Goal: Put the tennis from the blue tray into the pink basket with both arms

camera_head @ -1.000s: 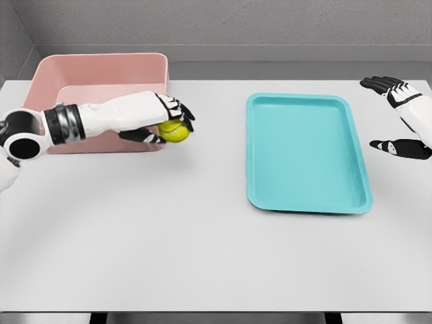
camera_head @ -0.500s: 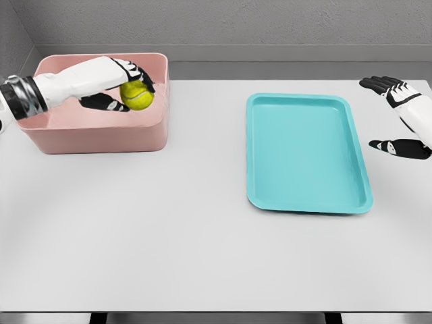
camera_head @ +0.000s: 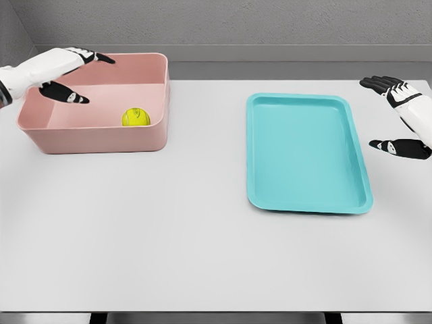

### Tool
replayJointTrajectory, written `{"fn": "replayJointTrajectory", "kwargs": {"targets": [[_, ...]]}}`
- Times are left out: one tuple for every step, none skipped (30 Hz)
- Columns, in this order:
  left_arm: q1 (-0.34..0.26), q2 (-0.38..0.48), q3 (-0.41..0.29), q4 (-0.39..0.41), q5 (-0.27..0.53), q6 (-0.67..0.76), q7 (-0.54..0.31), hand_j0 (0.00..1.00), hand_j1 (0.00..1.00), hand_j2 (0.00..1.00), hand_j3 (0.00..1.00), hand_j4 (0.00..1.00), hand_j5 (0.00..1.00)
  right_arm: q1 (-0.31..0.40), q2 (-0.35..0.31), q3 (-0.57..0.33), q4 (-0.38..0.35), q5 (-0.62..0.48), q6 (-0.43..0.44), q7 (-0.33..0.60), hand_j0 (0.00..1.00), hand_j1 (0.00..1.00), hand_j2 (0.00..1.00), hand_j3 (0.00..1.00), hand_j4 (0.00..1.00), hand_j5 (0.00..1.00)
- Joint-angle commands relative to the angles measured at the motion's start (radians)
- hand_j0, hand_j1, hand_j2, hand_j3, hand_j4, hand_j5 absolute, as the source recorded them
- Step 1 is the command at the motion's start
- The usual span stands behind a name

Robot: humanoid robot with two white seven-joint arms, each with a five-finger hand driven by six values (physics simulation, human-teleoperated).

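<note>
The yellow-green tennis ball (camera_head: 136,117) lies inside the pink basket (camera_head: 101,138), near its front wall toward the right side. My left hand (camera_head: 74,74) hovers over the basket's back left part, fingers spread, holding nothing, well apart from the ball. The blue tray (camera_head: 307,152) sits right of centre with nothing on it. My right hand (camera_head: 398,115) hangs open past the tray's right edge, at the frame's right side.
The white table (camera_head: 169,236) stretches wide in front of the basket and tray. A grey wall runs behind the table's far edge.
My left hand let go of the tennis ball, which dropped into the basket. The hand opened and drew back to the left. The right hand stayed still.
</note>
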State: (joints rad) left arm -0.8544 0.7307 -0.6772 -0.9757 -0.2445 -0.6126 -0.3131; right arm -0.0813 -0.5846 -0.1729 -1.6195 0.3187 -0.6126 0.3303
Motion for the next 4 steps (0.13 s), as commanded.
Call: {"fn": "replayJointTrajectory", "kwargs": {"targets": [[0.003, 0.039, 0.004, 0.006, 0.013, 0.002, 0.0, 1.0, 1.0, 1.0, 1.0, 1.0, 1.0, 0.0, -0.001, 0.0, 0.0, -0.007, 0.002, -0.001, 1.0, 1.0, 1.0, 1.0, 1.0, 1.0], [0.006, 0.064, 0.005, 0.009, 0.013, 0.002, 0.0, 1.0, 1.0, 1.0, 1.0, 1.0, 1.0, 0.0, -0.001, 0.0, 0.001, -0.007, 0.002, -0.001, 1.0, 1.0, 1.0, 1.0, 1.0, 1.0], [0.006, 0.068, 0.007, 0.011, 0.013, 0.002, 0.0, 1.0, 1.0, 1.0, 1.0, 1.0, 1.0, 0.0, -0.001, 0.0, 0.001, -0.007, 0.002, -0.001, 1.0, 1.0, 1.0, 1.0, 1.0, 1.0], [0.006, 0.079, 0.007, 0.014, 0.013, 0.002, -0.001, 1.0, 1.0, 1.0, 1.0, 1.0, 1.0, 0.0, -0.001, 0.0, 0.001, -0.007, 0.002, -0.001, 1.0, 1.0, 1.0, 1.0, 1.0, 1.0]]}}
